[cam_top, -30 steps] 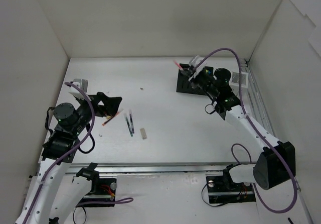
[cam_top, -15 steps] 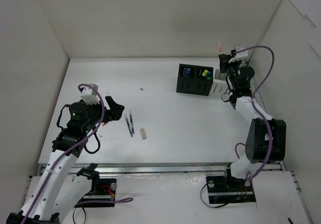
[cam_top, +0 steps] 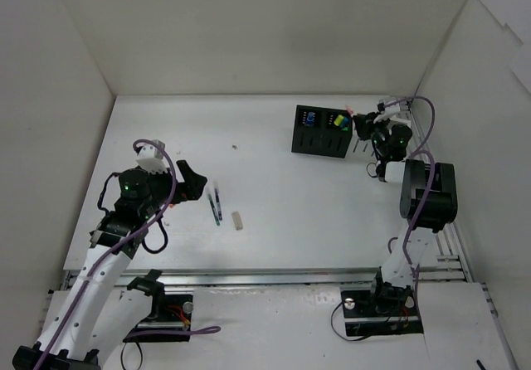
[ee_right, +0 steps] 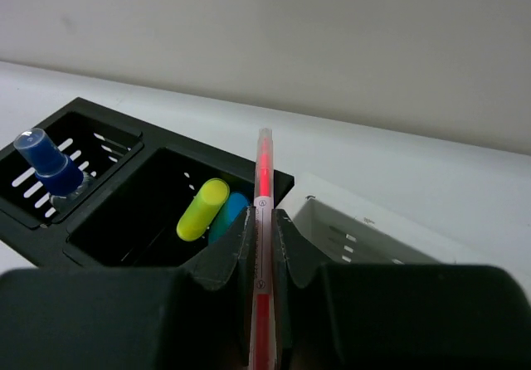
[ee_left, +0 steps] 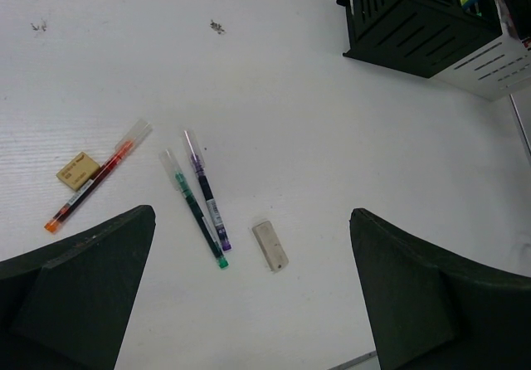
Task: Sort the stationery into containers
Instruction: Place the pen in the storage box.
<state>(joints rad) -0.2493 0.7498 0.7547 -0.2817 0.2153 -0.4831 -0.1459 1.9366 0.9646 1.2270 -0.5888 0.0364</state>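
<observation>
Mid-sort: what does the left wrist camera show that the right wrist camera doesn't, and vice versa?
Only left wrist: the unsorted items, an orange pen, a tan eraser, a green pen, a purple pen and a pale eraser. Only right wrist: a close view of the right hand shut on the thin red pen. Both: the black box with the blue-capped bottle and yellow highlighter inside, and the white box beside it.

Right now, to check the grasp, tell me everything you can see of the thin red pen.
The thin red pen is a slim translucent plastic stick, red with a clear band midway. The right hand pinches it between its two fingers, tip pointing away from the wrist camera, apparently raised above where the black box meets the white box. Only the fingers touch it.
</observation>
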